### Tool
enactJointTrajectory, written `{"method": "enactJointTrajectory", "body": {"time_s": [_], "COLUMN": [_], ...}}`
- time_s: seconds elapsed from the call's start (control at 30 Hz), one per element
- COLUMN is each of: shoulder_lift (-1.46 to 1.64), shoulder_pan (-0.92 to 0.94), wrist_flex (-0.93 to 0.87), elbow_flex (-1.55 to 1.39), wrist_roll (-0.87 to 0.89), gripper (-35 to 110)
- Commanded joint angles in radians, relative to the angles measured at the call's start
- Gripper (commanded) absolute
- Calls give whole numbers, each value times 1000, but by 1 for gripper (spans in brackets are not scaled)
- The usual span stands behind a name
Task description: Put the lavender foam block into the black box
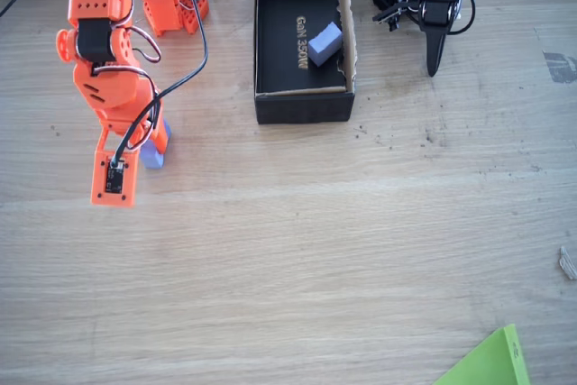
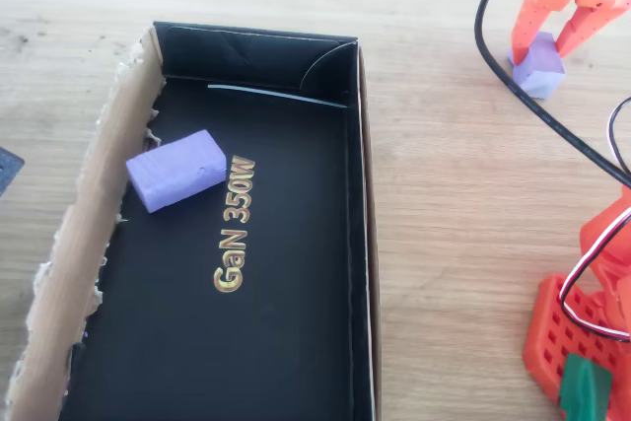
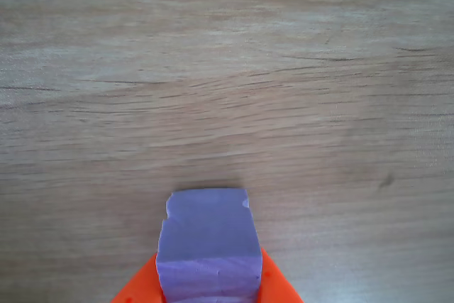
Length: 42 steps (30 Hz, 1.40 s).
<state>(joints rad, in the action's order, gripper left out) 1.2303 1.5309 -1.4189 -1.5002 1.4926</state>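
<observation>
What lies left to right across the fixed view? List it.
Orange arm with its pincer on a lavender block → black box holding another foam block → green sheet.

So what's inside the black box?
The black box holds one foam block on its floor, near the torn brown edge, beside gold lettering. The floor under that block is covered.
</observation>
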Motion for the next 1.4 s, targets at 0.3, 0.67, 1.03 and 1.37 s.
{"method": "enactJointTrajectory", "body": {"time_s": [0.3,0.67,1.03,1.37], "shoulder_lift": [459,801,830,548], "shoulder_pan": [26,-150,-701,-979], "wrist_flex": [-365,-400,-336,-393], "elbow_flex": [23,-141,-207,84], "wrist_roll": [-94,-114,-74,-152], "gripper": [0,0,0,0]}}
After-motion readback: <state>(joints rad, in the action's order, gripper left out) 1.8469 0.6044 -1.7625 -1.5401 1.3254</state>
